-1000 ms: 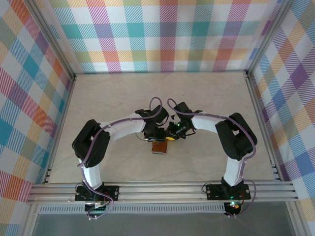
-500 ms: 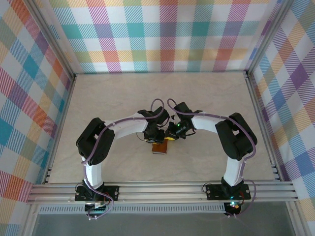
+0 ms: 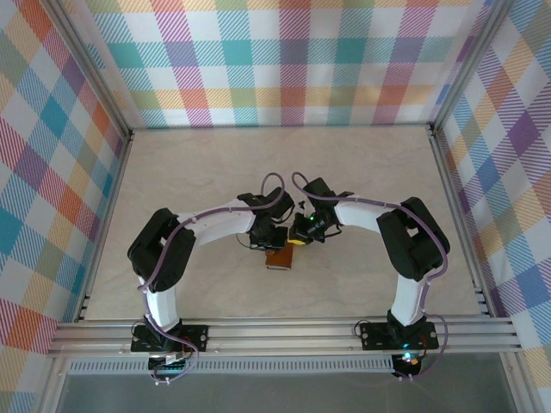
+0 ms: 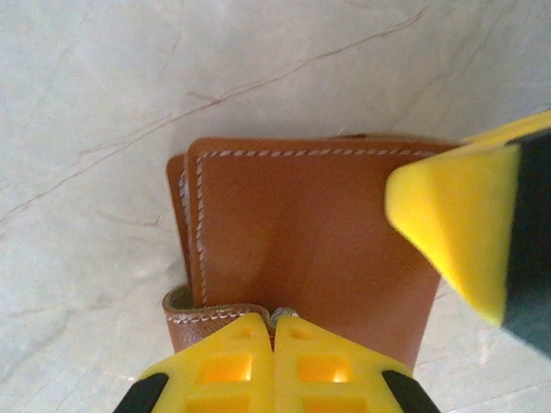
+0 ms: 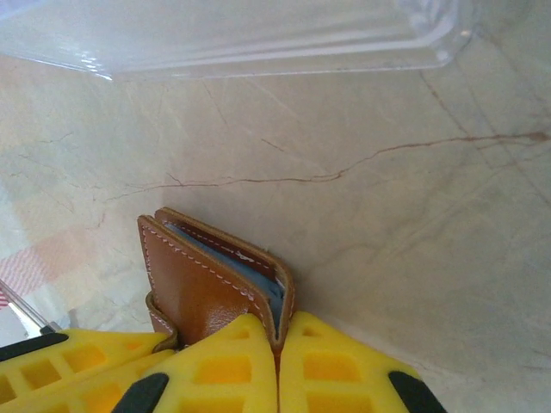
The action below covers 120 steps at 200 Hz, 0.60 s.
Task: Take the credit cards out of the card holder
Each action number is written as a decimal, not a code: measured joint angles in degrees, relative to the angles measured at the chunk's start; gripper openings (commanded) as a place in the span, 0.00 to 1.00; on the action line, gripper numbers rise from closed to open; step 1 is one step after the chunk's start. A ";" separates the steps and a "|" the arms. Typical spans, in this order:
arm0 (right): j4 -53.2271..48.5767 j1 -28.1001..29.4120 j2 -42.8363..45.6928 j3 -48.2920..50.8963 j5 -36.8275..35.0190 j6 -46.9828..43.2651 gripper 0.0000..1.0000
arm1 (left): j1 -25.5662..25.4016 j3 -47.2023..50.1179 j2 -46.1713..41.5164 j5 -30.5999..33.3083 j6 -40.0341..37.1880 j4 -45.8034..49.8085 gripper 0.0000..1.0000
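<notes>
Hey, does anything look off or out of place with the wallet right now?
Nothing looks damaged or spilled. The card holder gapes slightly, showing its grey-blue lining, with the left gripper and right gripper each pinching an edge.

A pale marbled tabletop [image 3: 370,172] is walled on three sides by pastel plaid panels [image 3: 284,60], with aluminium rails [image 3: 284,335] along its near edge and a clear plastic edge [image 5: 258,43] close above

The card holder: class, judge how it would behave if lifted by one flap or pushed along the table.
Probably floppy: the card holder is stitched leather whose flaps curve and gape. Flat-sided, it should slide, not roll, on the smooth-looking table.
</notes>
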<state>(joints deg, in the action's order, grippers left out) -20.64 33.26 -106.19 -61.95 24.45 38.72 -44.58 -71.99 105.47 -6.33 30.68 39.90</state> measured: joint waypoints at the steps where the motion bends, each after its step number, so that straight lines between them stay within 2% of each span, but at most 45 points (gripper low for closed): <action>1: -0.02 0.00 0.00 -0.04 -0.04 -0.04 0.07 | 0.09 0.15 -0.17 0.00 0.04 0.00 0.02; 40: -3.08 0.13 0.00 -1.38 -1.62 -1.70 0.07 | 2.40 4.79 -5.95 -0.28 0.90 -1.16 0.01; 79: -8.17 0.20 0.00 -4.04 -4.15 -3.87 0.10 | 4.94 9.73 -8.92 -3.32 2.69 -3.93 0.01; 105: -11.45 0.35 0.00 -5.40 -5.90 -5.27 0.27 | 5.38 13.79 -10.14 -5.73 4.26 -6.99 0.01; 120: -13.51 0.55 0.00 -5.73 -7.61 -5.75 0.41 | 5.51 15.19 -10.34 -6.60 4.68 -7.91 0.01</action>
<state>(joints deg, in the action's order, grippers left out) -34.15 33.80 -106.19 -67.68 16.84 32.97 -39.07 -56.80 95.13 -12.93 35.35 31.99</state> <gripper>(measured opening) 0.313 0.048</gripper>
